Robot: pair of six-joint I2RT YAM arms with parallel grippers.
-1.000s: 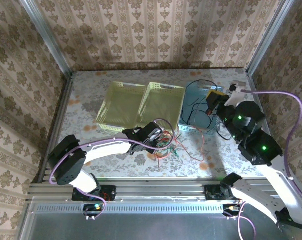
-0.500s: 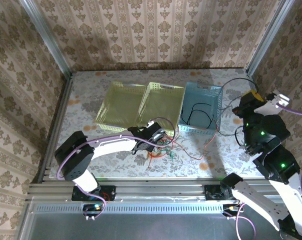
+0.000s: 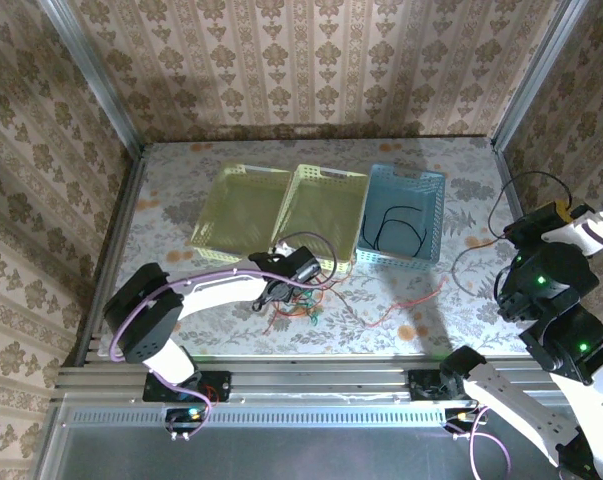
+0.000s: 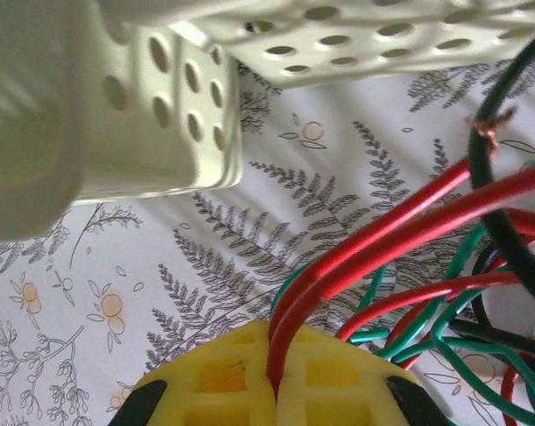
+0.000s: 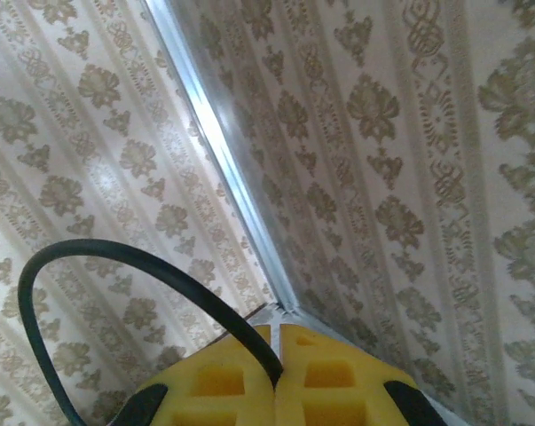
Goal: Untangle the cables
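Fern-printed tabletop (image 3: 171, 215), cables (image 3: 296, 305) heaped left of blue basket (image 3: 406, 173). Pinning red cable (image 4: 382, 231) there in clamped left gripper (image 4: 274, 382); holding black cable (image 5: 116, 257) right of basket in clenched right gripper (image 5: 276, 373). Likely mid-separation; next, draw black clear.

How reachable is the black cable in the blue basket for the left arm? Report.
Probably not yet: the left end effector is shut on red cables by a yellow basket, though the blue basket stands open.

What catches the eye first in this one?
A tangle of red, green and black cables lies near the front of the table, where the left gripper pinches a red cable. High at the far right, the right gripper holds a black cable aloft.
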